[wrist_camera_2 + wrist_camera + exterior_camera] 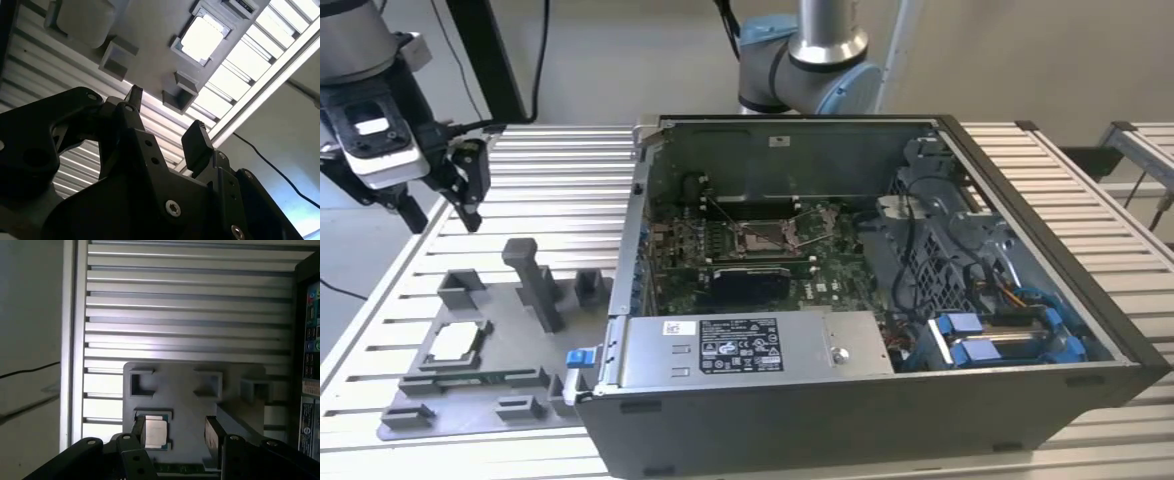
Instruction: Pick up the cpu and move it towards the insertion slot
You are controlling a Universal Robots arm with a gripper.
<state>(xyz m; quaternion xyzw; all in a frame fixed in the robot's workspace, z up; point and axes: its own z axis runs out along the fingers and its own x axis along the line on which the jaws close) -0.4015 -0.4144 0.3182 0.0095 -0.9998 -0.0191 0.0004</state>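
Note:
The cpu (454, 342) is a flat silvery square lying in a pocket of the grey tray (491, 330) on the exterior view's left. High above the table, beyond the tray's far end, my gripper (440, 213) hangs open and empty. In both wrist views the cpu (202, 34) (155, 432) lies in its pocket, well clear of the spread fingertips (134, 93). The gripper (175, 436) holds nothing, and in the second wrist view the gripper (165, 114) also shows an empty gap. The insertion slot (761, 235), a metal-framed square, sits on the green motherboard inside the open computer case (881, 370).
Upright grey posts (534, 280) stand on the tray next to the cpu pocket. The case's left wall rises between the tray and the slot. Cables and blue drive brackets (987, 335) fill the case's right side. The arm's base (803, 60) stands behind the case.

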